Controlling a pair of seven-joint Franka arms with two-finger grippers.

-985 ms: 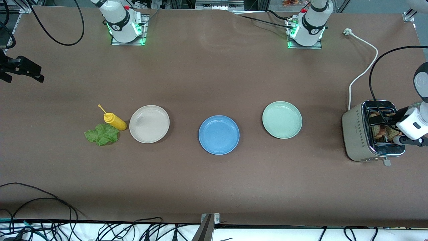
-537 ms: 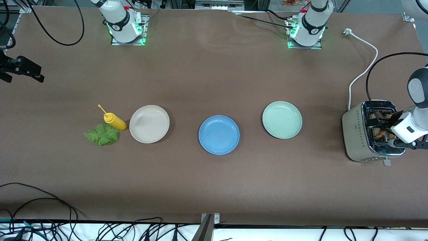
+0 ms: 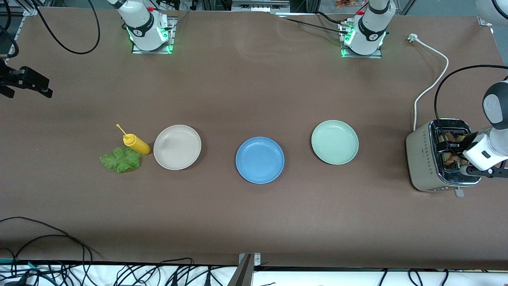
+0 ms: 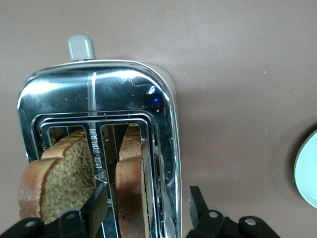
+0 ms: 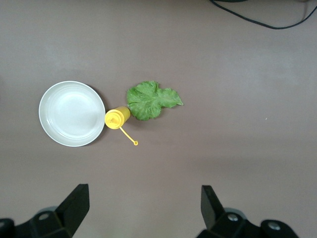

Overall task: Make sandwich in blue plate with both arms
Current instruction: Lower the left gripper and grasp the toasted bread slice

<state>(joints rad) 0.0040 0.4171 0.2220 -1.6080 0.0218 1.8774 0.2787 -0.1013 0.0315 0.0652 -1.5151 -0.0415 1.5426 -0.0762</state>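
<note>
Left wrist view: left gripper (image 4: 148, 210) straddles a bread slice (image 4: 131, 186) in the toaster (image 4: 99, 89), not yet clamped; right gripper (image 5: 143, 206) open.

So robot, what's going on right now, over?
Left gripper over the toaster, fingers astride one bread slice. Right gripper open, waiting high over the table. Blue plate bare. Nothing blocking.

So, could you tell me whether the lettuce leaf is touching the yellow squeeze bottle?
Touching. The right wrist view shows the lettuce leaf edge meeting the yellow squeeze bottle with no table showing between them; the front view agrees.
</note>
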